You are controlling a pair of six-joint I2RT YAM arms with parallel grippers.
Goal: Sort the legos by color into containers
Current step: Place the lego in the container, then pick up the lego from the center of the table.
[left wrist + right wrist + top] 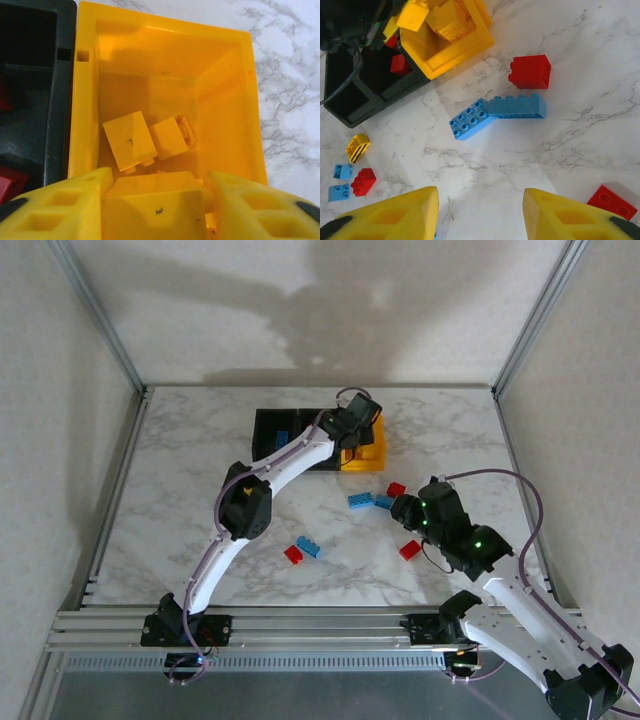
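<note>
Your left claw (pixel 157 217) hangs over the yellow bin (pixel 84 125), a yellow brick (pixel 150 192) between its fingers; you cannot tell if it's clamped. Your right claw (pixel 480 215) is released over bare surface (pixel 585 145), near two blue legos (pixel 517 107).

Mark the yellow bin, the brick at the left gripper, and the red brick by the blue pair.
yellow bin (pixel 225 90), left wrist view, right inner wall.
yellow brick (pixel 155 210), left wrist view, top face.
red brick (pixel 530 72), right wrist view, its centre.

A white, grey-veined marble counter (pixel 200 440) sits inside a metal frame (pixel 320 628) (pale walls (pixel 250 300) behind and beside).
</note>
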